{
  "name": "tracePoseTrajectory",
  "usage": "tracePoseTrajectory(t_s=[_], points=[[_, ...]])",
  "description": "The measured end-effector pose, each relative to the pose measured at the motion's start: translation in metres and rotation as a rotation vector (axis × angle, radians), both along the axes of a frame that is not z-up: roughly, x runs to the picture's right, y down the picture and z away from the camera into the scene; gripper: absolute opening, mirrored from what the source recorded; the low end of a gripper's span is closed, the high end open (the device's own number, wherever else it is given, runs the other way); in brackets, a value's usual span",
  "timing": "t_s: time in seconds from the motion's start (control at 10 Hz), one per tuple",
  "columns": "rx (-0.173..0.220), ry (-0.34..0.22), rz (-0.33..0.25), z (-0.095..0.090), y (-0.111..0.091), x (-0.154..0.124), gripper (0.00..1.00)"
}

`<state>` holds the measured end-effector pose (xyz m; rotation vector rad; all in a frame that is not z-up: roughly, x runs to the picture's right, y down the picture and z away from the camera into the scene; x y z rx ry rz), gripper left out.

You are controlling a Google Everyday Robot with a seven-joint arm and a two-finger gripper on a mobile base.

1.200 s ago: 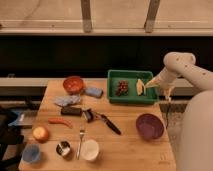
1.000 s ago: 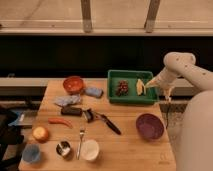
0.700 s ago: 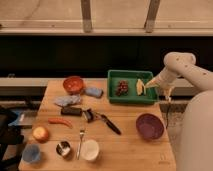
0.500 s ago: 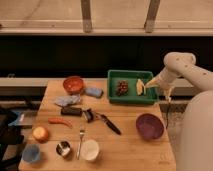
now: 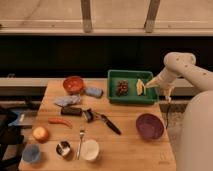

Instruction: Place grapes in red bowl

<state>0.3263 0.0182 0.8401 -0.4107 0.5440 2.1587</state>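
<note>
change: none, arm unmoved | gripper (image 5: 168,94): jaws spread, empty, just right of green plastic tray (image 5: 130,100) | dark purple grapes (image 5: 122,87): inside tray | orange-red round bowl (image 5: 74,84): left of tray | task: pick not begun

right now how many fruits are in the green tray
2: the grapes in the left part of the green tray, a pale banana just right of them. The near wall may hide more. The gripper hangs open beside the tray's right edge.
</note>
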Motion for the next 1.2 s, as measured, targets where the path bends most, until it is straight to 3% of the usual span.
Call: tracePoseTrajectory(t_s=[0.5, 0.6, 0.8, 1.2], points=[[-0.002, 0.0, 0.004, 0.0, 0.0, 0.0, 0.8], [-0.034, 0.019, 0.015, 0.002, 0.002, 0.007, 0.8], [-0.068, 0.038, -0.019, 0.009, 0.007, 0.003, 0.8], [-0.036, -0.032, -0.127, 0.016, -0.007, -0.04, 0.8]])
